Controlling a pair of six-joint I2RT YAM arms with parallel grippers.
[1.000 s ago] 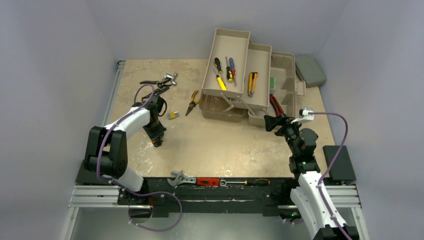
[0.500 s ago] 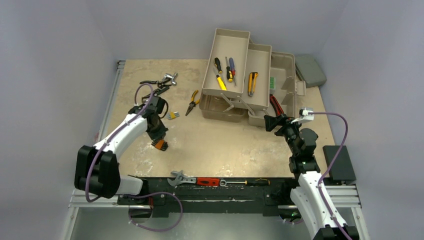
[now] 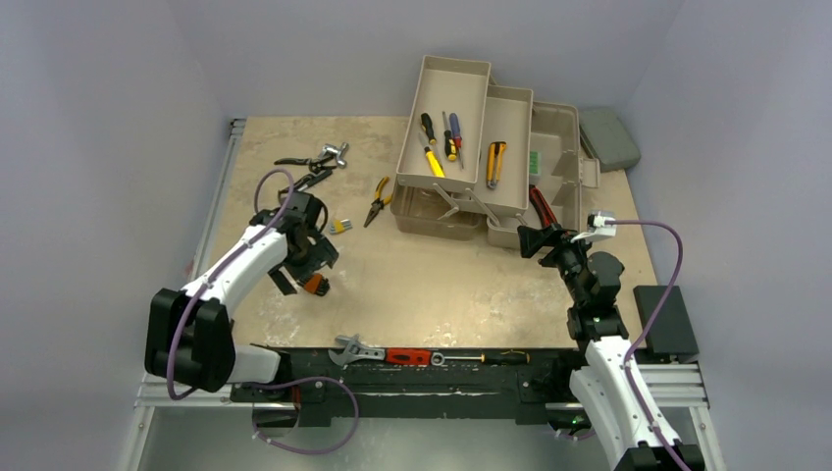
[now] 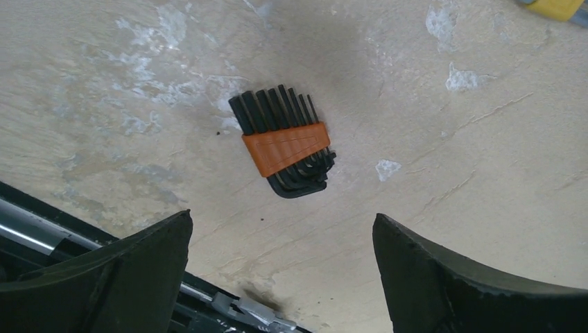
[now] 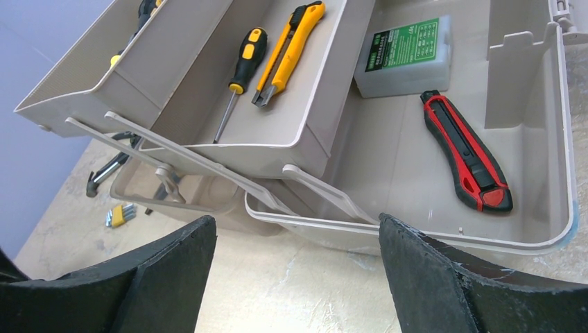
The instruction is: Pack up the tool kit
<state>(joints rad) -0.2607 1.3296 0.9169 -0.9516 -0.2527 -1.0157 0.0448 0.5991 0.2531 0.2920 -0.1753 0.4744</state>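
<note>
Lettering appeared only on the green label of a small translucent box [image 5: 403,55] in the base of the toolbox [image 5: 527,76], at upper right of the right wrist view. Its white print was too fine to read. Below that box lay a red utility knife [image 5: 466,151]. In the lower fold-out tray [image 5: 277,132] lay a yellow utility knife [image 5: 288,52] and a black-and-yellow screwdriver [image 5: 239,76]. The upper tray [image 5: 90,76] was cut off at the upper left of that frame, and most of its contents were hidden.

In the top view the toolbox stood open at upper centre of the table [image 3: 442,294], with its trays stepped toward the left. The right arm covered part of its near corner.

Right gripper [image 5: 297,218]: jaws spread wide, nothing between them, poised just short of the toolbox's near rim.

Left gripper [image 4: 282,215]: jaws likewise wide apart and empty, above a hex key set [image 4: 284,149]. The set sat in an orange holder, flat on the table and clear of both fingers.

The front rail [image 4: 21,222] crossed the lower left corner of the left wrist view, near the set. Yellow-handled pliers [image 3: 378,201] lay just left of the toolbox. Bare tabletop stretched across the middle of the top view between the two arms.
</note>
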